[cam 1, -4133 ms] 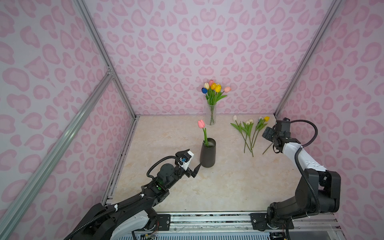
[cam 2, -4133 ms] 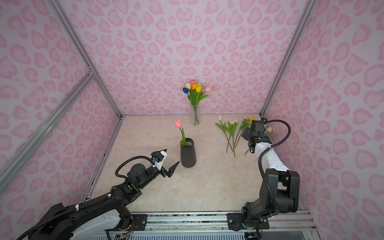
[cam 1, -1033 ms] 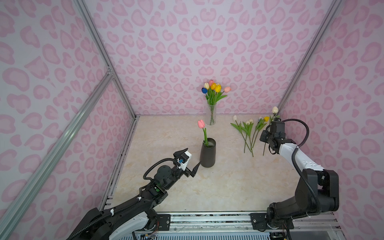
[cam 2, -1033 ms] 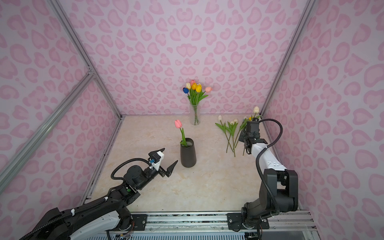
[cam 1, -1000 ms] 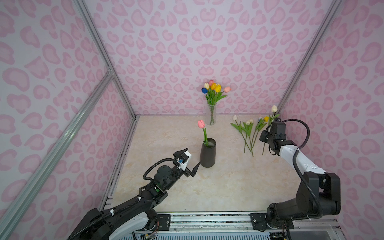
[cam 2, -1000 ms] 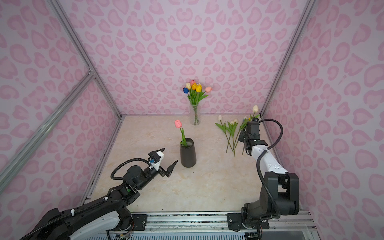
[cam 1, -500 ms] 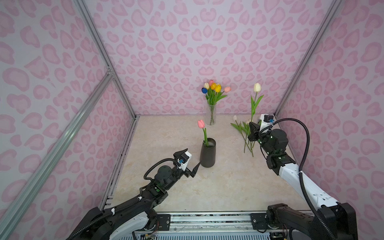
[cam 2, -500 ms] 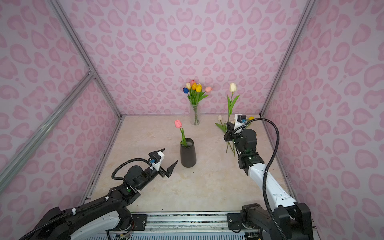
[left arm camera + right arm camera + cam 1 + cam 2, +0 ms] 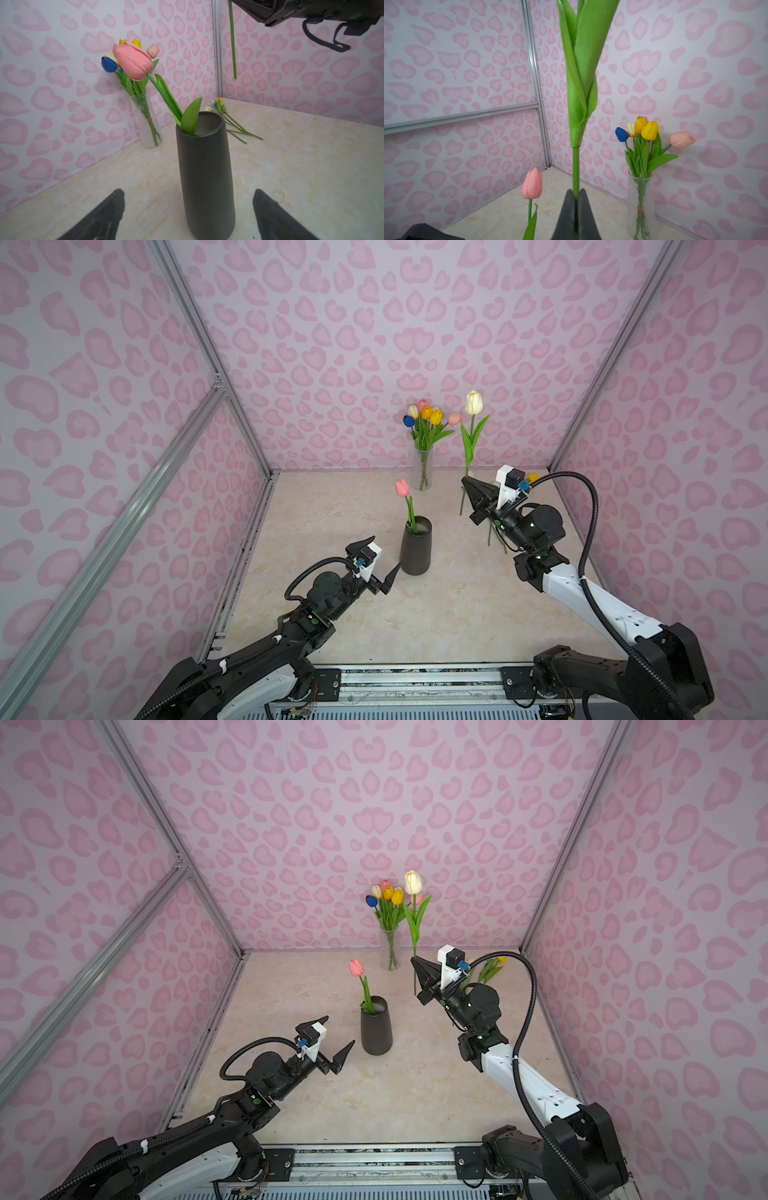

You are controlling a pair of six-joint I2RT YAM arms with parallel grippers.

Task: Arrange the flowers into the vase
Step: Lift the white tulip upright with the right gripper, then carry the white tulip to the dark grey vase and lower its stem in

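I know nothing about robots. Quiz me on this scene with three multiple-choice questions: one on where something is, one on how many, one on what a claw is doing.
1. Where does the glass vase stand?
A. At the back wall, behind the dark vase
B. At the front edge
C. On its side by the left wall

2. How many flowers stand in the dark vase?
A. None
B. One
C. Four

3. What is the right gripper doing?
A. Open and empty
B. Shut on the dark vase's rim
C. Shut on the stem of a white tulip, holding it upright

Answers: 1 A, it stands at the back wall beyond the dark vase. 2 B, only a pink tulip rises from it. 3 C, its jaws pinch the green stem.
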